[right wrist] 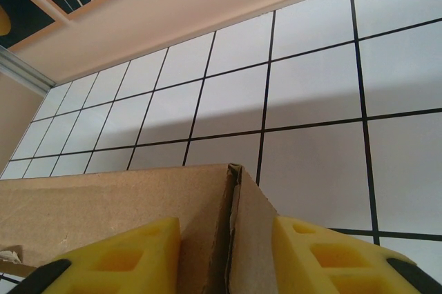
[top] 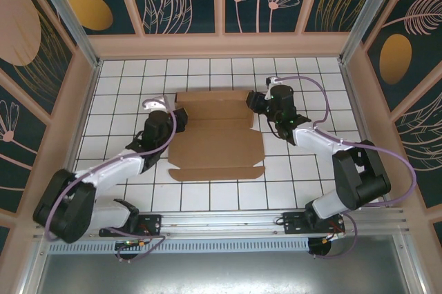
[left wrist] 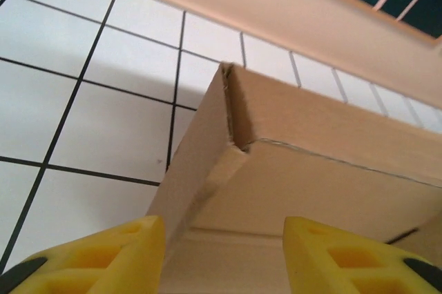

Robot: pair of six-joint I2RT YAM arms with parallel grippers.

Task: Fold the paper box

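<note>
1. Roughly at the middle of the tiled table, the paper box is laid flat, with its left, right and far walls raised and its near flap spread out on the tiles.
2. The left gripper is placed at the box's left wall, towards the far left corner.
3. From the left wrist, the left gripper is seen held open; the left wall of the box is straddled, one yellow finger outside it, the other over the box floor.
4. The right gripper is set at the box's far right corner.
5. From the right wrist, the right gripper is also seen spread apart around the corner of the box; whether the cardboard is touched cannot be told.
</note>
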